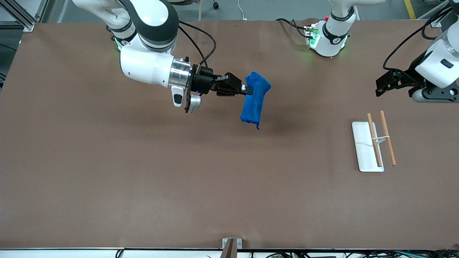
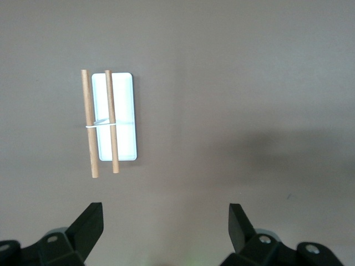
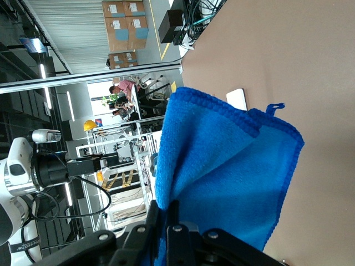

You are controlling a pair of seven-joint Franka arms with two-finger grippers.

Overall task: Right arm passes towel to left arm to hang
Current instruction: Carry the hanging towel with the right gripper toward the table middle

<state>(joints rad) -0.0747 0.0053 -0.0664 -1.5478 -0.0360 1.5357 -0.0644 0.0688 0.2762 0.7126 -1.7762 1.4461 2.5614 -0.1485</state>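
Hanging limp over mid-table, the towel (image 1: 255, 100) (soft, light, likely to slip) is pinched by the right gripper (image 1: 246, 89); the left gripper (image 2: 165, 221), fingers wide above the rack (image 1: 373, 145), should take a free edge.

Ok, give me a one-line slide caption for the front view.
Right end effector holds the blue towel up over the table while the open left end effector moves above the rack.

Fluffy bright blue microfibre cloth towel (image 1: 255, 100), matt brown counter (image 1: 143, 172), two smooth wooden dowels (image 1: 374, 139) over a glossy white plastic base (image 1: 363, 147).
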